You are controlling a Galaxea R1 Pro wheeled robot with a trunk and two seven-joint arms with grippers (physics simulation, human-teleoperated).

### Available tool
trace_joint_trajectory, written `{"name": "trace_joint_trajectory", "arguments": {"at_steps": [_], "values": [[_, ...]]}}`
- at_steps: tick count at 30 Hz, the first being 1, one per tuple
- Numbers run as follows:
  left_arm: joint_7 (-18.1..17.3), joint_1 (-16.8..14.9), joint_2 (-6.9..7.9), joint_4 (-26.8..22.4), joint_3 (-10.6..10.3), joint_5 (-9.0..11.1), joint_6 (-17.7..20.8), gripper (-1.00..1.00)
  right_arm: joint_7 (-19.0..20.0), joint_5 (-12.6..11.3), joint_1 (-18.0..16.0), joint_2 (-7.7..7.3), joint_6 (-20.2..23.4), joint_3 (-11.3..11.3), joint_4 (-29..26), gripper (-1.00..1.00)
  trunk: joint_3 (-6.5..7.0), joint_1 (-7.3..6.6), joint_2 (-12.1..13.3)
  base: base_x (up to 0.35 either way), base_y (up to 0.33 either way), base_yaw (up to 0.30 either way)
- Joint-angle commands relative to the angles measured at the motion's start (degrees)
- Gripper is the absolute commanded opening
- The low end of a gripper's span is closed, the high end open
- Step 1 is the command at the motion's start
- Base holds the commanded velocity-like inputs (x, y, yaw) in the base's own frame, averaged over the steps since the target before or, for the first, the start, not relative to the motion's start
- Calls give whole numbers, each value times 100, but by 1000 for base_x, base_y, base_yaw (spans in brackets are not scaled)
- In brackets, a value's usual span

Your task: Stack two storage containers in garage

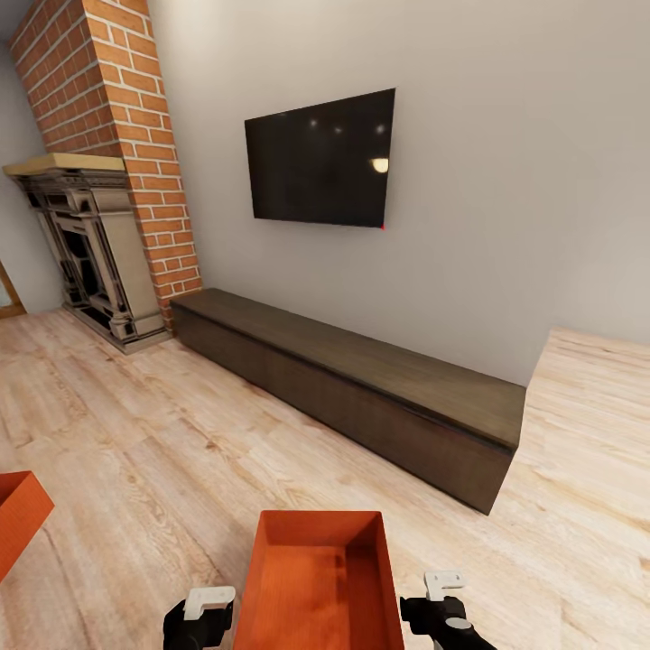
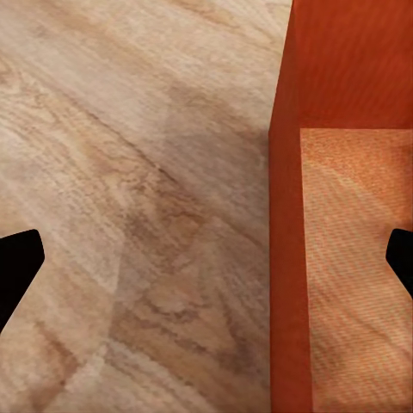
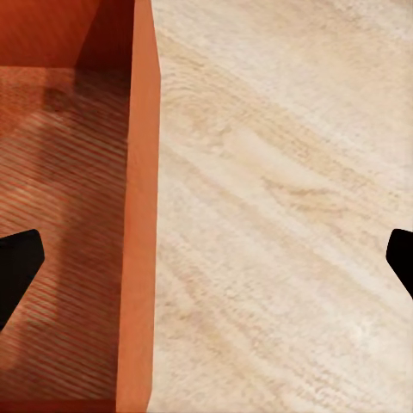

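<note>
On the wood-plank floor (image 1: 181, 469) at far left lies one storage container (image 1: 18, 524); the other storage container (image 1: 318, 578) sits centred between left gripper (image 1: 200, 617) and right gripper (image 1: 442, 607), fingers spread wide astride its walls, seemingly for a two-handed lift.

Container (image 1: 318, 582) on floor betw left pincer (image 1: 206, 607) & right pincer (image 1: 444, 599), 2nd container (image 1: 16, 517) far left, cabinet (image 1: 352, 384) behind

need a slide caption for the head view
Both open grippers, left and right, flank an orange-red container on the living-room wood floor, a second container at far left.
</note>
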Motion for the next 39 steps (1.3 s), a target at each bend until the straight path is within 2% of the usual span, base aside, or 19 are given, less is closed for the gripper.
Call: {"name": "trace_joint_trajectory", "arguments": {"at_steps": [1, 8, 18, 26, 35, 39], "values": [[29, -3, 0, 5, -15, 1, -18, 100, -25, 13, -4, 1, -15, 9, 5, 100, -5, -1, -2, 0, -2, 0], [29, -3, 0, 5, -15, 1, -18, 100, -25, 13, -4, 1, -15, 8, 3, 100, -5, -1, -2, 0, 0, 0], [29, -3, 0, 5, -17, 1, -18, 100, -25, 13, -4, 1, -15, 7, 7, 100, -185, 219, -403, 0, 0, 0], [29, -5, 0, 5, -17, 1, -18, 100, -25, 13, -4, 1, -15, 11, 7, 100, -185, 219, -403, 0, 0, 0], [29, -5, 0, 5, -13, 1, -18, 100, -25, 13, -4, 1, -15, 9, 7, 100, -346, 416, -764, 0, 0, 0], [29, -4, 0, 5, -11, 1, -18, 100, -25, 13, -4, 1, -15, 7, 7, 100, -346, 416, -764, 0, 0, 0]]}}
